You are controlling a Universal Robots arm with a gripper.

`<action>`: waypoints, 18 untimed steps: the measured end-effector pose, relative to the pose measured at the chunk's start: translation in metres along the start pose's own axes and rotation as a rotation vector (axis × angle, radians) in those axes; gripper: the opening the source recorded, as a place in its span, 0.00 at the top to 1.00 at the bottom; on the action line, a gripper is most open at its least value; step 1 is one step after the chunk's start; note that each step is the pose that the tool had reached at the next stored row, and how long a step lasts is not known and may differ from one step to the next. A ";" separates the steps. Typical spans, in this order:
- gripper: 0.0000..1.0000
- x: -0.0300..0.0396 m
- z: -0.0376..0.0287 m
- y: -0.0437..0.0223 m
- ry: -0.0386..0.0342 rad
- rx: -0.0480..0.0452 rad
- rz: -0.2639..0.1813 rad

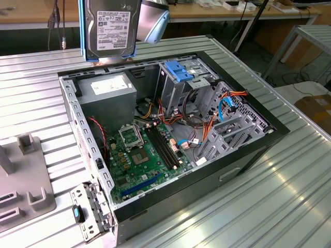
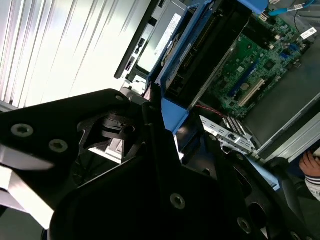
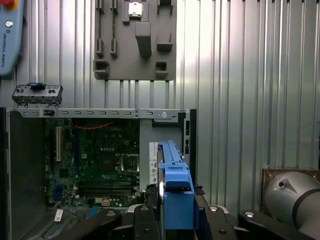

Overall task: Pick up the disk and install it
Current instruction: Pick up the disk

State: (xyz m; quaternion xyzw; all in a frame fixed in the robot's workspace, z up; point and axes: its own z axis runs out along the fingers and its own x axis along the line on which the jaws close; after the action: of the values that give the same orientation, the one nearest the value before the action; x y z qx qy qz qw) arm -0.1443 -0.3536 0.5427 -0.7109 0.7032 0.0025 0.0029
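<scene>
The disk (image 1: 109,28) hangs upright above the far edge of the open computer case (image 1: 258,150), label facing the exterior camera, blue rails down both sides. In both wrist views my gripper (image 3: 177,212) is shut on the disk (image 3: 175,185), with black fingers (image 2: 155,135) pressing the blue carrier (image 2: 172,107) from both sides. Below the disk (image 2: 200,50) lies the case interior with the green motherboard (image 1: 145,155). The drive cage with its light-blue latch plate (image 1: 181,72) stands to the exterior view's right of the disk.
A grey power supply (image 1: 108,90) sits directly under the disk. Orange and blue cables (image 1: 222,108) run by the cage. A grey fixture plate (image 1: 26,175) lies at the exterior view's left. A small metal bracket (image 1: 85,212) rests by the case corner. A person's hand (image 2: 312,167) is near.
</scene>
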 end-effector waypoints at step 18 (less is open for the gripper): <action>0.63 0.0013 0.0000 -0.1127 0.0001 -0.0001 0.000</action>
State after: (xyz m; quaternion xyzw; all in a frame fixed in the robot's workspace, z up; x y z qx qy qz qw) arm -0.0316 -0.3538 0.5428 -0.7109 0.7032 0.0025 0.0029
